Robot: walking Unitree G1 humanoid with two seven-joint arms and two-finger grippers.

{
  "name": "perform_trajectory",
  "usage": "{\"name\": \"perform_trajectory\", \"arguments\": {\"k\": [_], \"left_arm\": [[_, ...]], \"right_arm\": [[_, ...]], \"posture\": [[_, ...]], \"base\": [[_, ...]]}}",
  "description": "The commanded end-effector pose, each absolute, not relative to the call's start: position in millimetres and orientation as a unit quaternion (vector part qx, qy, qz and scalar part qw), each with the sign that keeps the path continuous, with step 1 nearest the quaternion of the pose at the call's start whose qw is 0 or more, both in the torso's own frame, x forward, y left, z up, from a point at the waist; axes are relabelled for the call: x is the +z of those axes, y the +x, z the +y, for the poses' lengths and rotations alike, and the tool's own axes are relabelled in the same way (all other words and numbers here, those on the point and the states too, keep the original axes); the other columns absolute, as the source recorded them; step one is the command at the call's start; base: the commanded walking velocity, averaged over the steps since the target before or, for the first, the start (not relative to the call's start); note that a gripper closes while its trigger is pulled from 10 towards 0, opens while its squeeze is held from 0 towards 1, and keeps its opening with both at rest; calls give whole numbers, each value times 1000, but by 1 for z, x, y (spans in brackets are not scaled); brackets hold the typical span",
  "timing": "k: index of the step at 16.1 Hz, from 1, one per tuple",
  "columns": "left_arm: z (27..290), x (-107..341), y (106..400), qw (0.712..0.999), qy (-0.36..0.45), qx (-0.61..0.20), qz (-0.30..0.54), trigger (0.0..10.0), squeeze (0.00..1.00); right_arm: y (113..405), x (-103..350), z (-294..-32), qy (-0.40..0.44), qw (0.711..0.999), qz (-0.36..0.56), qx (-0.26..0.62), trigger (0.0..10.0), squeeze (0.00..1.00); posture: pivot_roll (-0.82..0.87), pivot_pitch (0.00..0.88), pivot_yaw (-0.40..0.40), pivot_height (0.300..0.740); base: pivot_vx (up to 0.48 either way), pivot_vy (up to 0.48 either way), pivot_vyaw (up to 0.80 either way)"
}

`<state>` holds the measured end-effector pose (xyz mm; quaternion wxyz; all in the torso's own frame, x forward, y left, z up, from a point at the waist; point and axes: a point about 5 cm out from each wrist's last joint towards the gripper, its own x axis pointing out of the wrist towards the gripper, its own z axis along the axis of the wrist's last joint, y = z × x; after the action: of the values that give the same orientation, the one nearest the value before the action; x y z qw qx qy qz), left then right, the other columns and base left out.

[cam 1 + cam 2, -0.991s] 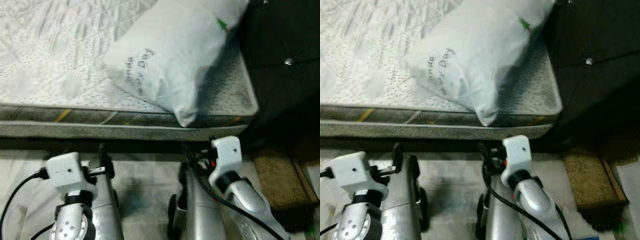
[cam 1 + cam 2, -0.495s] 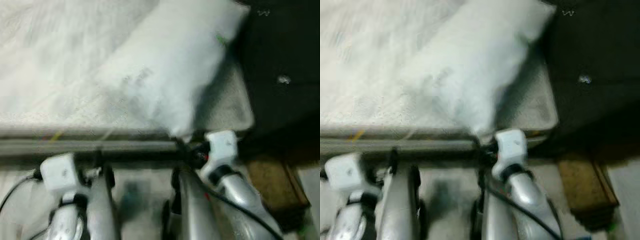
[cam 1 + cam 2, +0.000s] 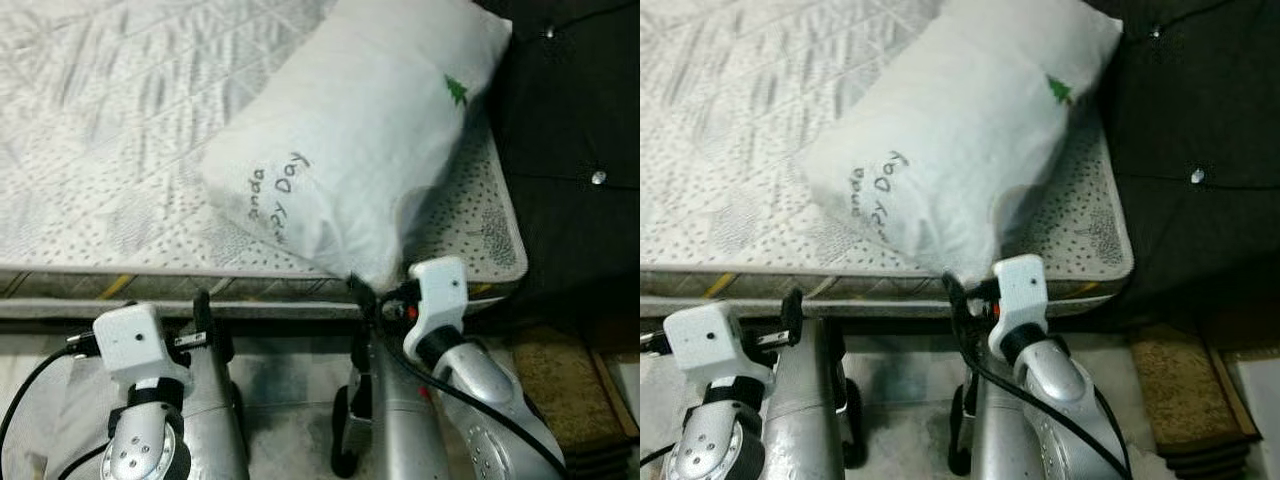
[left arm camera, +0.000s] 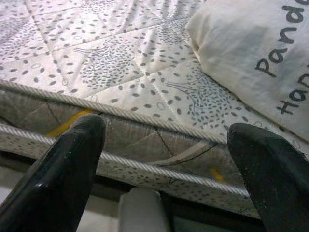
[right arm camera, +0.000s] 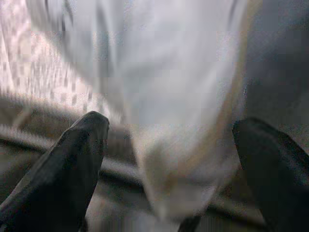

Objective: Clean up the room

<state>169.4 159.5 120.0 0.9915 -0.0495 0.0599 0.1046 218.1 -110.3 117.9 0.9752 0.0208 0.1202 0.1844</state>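
Note:
A white pillow (image 3: 350,150) with dark lettering and a small green tree lies slantwise on the quilted mattress (image 3: 110,150), near its right corner. The pillow's lower corner (image 5: 164,188) hangs over the mattress edge. My right gripper (image 5: 170,124) is open just below and in front of that corner, which shows between the two fingers; whether they touch it I cannot tell. My left gripper (image 4: 166,130) is open with nothing in it, and it faces the mattress side (image 4: 145,145) to the left of the pillow. Both wrists, left (image 3: 130,340) and right (image 3: 438,290), are low by the bed.
A dark tufted headboard (image 3: 570,130) rises at the right of the mattress. A brown ridged mat (image 3: 565,385) lies on the floor at the lower right. The floor (image 3: 285,370) under the arms is pale.
The camera has shifted, so the bed sits lower in view. The right gripper has come closer to the pillow's hanging corner. The left arm has hardly moved.

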Motion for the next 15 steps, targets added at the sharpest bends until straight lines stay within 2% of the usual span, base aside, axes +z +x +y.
{"name": "perform_trajectory", "arguments": {"k": [1,4,8,10,12,15], "left_arm": [[158,113,169,991,-50,103,76,10000,0],[158,112,173,991,-45,101,75,10000,0],[159,113,177,991,-40,103,72,10000,0],[161,113,178,991,-38,105,69,10000,0],[160,113,179,991,-37,105,67,10000,0],[161,115,181,991,-36,109,62,10000,0]], "right_arm": [[215,105,-109,22,968,159,194,10000,0],[220,98,-106,8,963,176,203,10000,0],[246,100,-100,3,972,162,167,10000,0],[264,101,-85,2,975,150,163,10000,0],[283,105,-68,18,978,122,167,0,0],[311,123,-51,35,983,77,165,0,0]], "posture": [[10,240,-81,551],[13,227,-76,551],[23,221,-75,551],[34,217,-76,551],[45,209,-84,551],[61,199,-87,551]], "base": [[0,0,0],[0,0,0],[0,0,0],[0,0,0],[0,0,0],[0,0,0]]}}
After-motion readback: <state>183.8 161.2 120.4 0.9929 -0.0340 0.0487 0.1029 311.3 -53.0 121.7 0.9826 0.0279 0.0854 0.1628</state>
